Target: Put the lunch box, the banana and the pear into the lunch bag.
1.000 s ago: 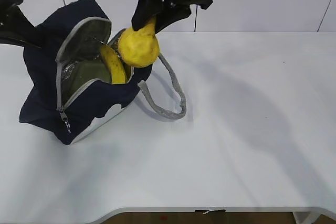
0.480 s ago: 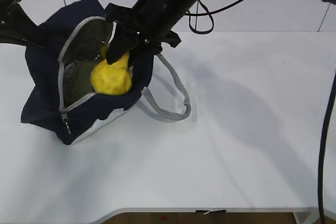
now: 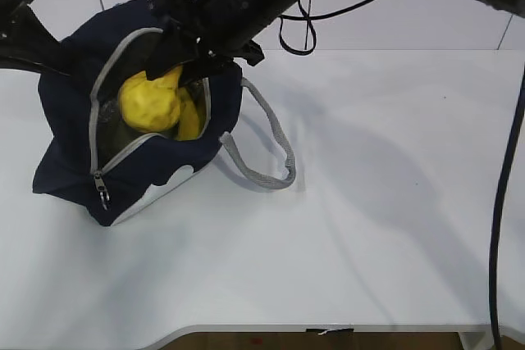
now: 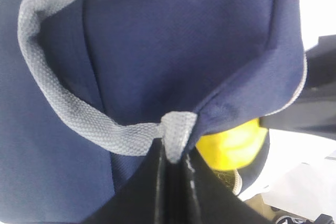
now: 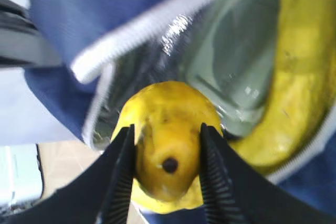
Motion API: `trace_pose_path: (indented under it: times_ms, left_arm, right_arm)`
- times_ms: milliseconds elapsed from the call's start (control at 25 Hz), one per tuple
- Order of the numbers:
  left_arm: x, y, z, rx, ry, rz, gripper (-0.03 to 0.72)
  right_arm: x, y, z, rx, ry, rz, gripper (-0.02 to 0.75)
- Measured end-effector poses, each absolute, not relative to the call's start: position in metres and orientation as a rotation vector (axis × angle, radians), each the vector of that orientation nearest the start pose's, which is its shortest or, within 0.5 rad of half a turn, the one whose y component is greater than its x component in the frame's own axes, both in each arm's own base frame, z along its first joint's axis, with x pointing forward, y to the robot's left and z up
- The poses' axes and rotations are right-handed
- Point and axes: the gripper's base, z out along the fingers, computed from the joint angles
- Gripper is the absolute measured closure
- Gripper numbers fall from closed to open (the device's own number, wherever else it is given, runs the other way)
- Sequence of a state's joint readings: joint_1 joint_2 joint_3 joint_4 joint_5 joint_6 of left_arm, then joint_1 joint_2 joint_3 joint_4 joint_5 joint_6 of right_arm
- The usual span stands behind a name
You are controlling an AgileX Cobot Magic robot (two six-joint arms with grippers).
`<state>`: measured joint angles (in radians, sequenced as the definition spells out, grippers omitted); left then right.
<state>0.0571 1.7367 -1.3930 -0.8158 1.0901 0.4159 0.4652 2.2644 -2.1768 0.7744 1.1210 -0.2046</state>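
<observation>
White surface (image 3: 369, 227) is carrying the boxy navy-blue fabric lunch bag (image 3: 74, 161), its zippered mouth gaping. Only the right wrist view is showing the pale sage-green lunch box lid (image 5: 236, 72) lying beyond the right tool (image 5: 167, 171), with the curved yellow banana (image 5: 299, 77) beside it. That tool is pinching the lumpy yellow pear (image 3: 150, 102) inside the bag's mouth. Left tool (image 4: 173, 182) is sitting pressed together on the grey webbing handle (image 4: 79, 114).

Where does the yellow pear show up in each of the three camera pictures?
Exterior view: the pear sits in the lunch bag's open mouth, upper left, under the right claw.
Left wrist view: only a yellow bulge shows, lower right, below the bag's edge.
Right wrist view: centre, pinched between the claw's two black fingers.
Shared landmark: the bag's grey zipper edge.
</observation>
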Motion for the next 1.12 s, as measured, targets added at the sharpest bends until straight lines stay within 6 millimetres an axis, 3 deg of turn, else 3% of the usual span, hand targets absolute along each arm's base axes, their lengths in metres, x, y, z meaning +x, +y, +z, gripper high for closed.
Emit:
trace_pose_path:
  times_ms: [360,520,680,880,1120]
  left_arm:
    - [0.362,-0.038,0.289,0.063,2.599,-0.945,0.678]
    - [0.362,-0.038,0.289,0.063,2.599,-0.945,0.678]
    - [0.362,-0.038,0.289,0.063,2.599,-0.945,0.678]
    - [0.362,-0.038,0.288,0.064,2.6,-0.939,0.678]
    - [0.362,-0.038,0.288,0.065,2.601,-0.934,0.678]
  right_arm:
    - [0.432,0.279,0.27,-0.574,2.461,1.101,0.349]
    - [0.43,0.279,0.27,-0.594,2.475,1.111,0.261]
    - [0.422,0.276,0.27,-0.683,2.527,1.1,0.236]
    - [0.412,0.26,0.29,-0.819,2.562,0.88,0.234]
    - [0.409,0.242,0.311,-0.746,2.595,0.656,0.234]
